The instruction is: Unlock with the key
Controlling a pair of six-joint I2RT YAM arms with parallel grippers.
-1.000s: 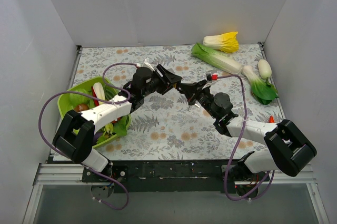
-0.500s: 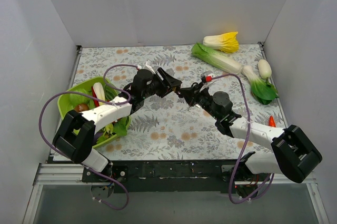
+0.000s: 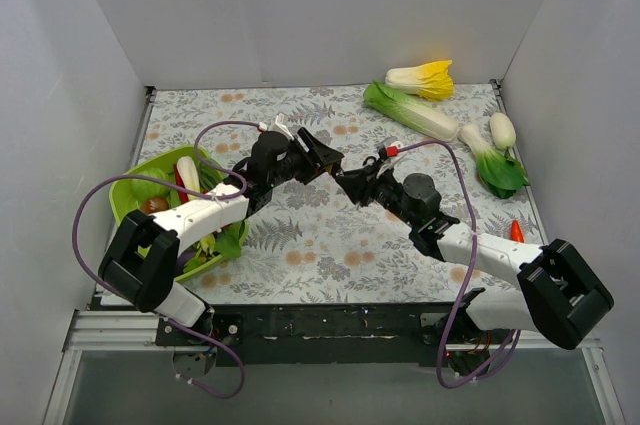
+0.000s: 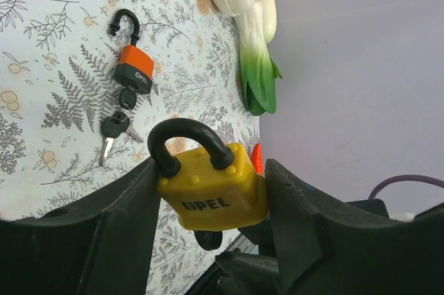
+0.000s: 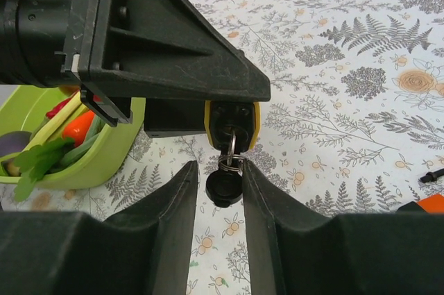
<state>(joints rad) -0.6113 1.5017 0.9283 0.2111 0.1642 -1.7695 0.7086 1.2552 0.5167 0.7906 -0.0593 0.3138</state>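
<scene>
Now the left pincer (image 4: 210, 201) is clamped on the yellow padlock (image 4: 211, 191), with one finger against each side of its body. The padlock is held off the desk (image 3: 300, 245), and both legs of its black shackle are seated in the body.

The key (image 5: 224, 185) is at the underside of the yellow padlock. Its blade is pushed into the keyhole, and a small ring below carries a black head that dangles free. The right pincer (image 5: 220, 170) sits just under the yellow padlock. Its fingers are parted, one on each side of that black head, and nothing is pinched between them.

A second ago the right pincer was closed. Since then its jaws have spread, and in the top view it has shifted only a little. The left arm has barely shifted, and its grip is unchanged.

An orange padlock (image 4: 134, 73) lies on the desk well beyond the yellow padlock, with its own small bunch of keys (image 4: 114, 127) hanging from it. A green basket (image 3: 135, 195) and the leafy vegetables (image 3: 410, 110), both well away from the yellow padlock, lie where they did before.
</scene>
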